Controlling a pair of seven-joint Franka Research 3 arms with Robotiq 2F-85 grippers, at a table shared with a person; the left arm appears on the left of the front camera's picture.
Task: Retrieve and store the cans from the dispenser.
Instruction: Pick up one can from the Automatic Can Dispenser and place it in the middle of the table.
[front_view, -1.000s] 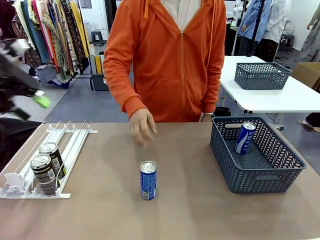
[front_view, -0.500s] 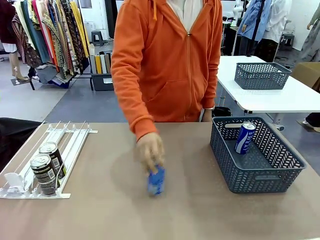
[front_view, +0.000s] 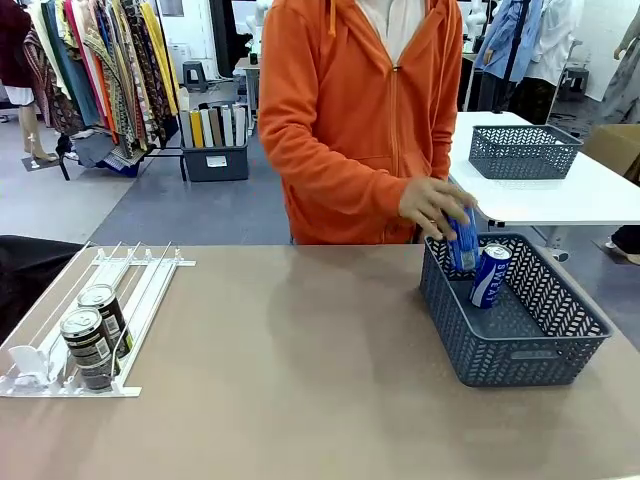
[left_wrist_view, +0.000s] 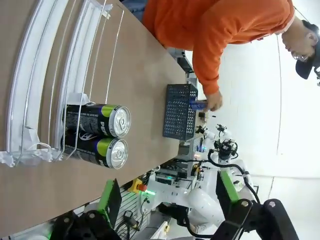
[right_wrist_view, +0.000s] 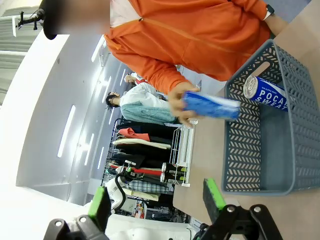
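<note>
Slim blue can (front_view: 464, 242) now above mesh basket (front_view: 500, 345)

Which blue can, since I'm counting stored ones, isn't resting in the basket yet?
The blue can in the person's hand, held at the basket's rim; the other blue can leans inside it.

Brown table (front_view: 300, 400), white dispenser (front_view: 142, 272) left, grey basket (front_view: 500, 355) right

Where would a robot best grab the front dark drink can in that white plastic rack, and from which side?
Probably the upper body of the front dark drink can, just under its silver top, from above, gripping across the lane. It stands upright; the second dark can crowds it behind, and the white plastic rack hems in its base with rails and a front edge.
</note>
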